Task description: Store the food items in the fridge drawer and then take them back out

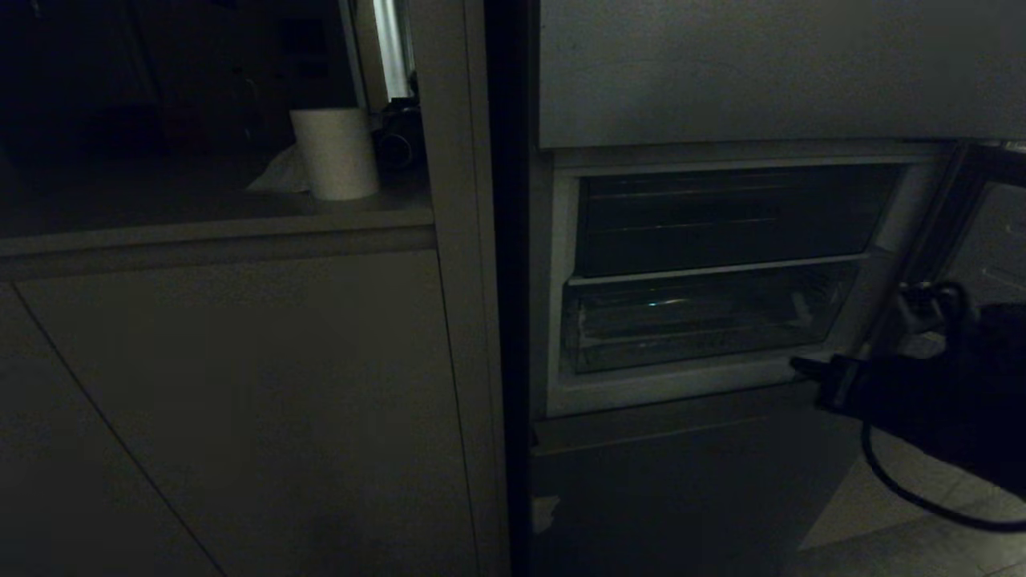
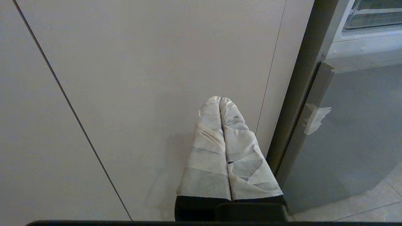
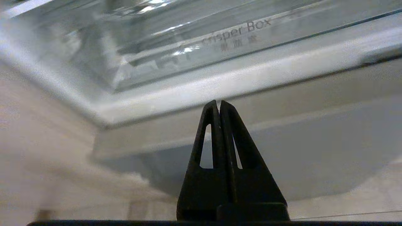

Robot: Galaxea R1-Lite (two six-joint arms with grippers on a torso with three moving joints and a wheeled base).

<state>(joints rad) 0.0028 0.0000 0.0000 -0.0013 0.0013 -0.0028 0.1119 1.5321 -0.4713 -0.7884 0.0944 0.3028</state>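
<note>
The dark grey fridge (image 1: 681, 489) has its middle compartment open. Inside it sits the clear fridge drawer (image 1: 697, 320), pushed in, with "Crisper Box" printed on its front (image 3: 235, 31). My right gripper (image 1: 801, 367) (image 3: 219, 102) is shut and empty, its black tips just below the drawer's front right corner, by the white ledge under it. My left gripper (image 2: 220, 100), its fingers wrapped in white tape, is shut and empty, facing a pale cabinet panel left of the fridge. The food items are out of view.
The middle door (image 1: 986, 208) stands swung open at the right, behind my right arm. A paper towel roll (image 1: 335, 152) stands on the counter to the left. Pale cabinets (image 1: 240, 401) adjoin the fridge. A tape scrap (image 2: 314, 117) hangs on the lower door's edge.
</note>
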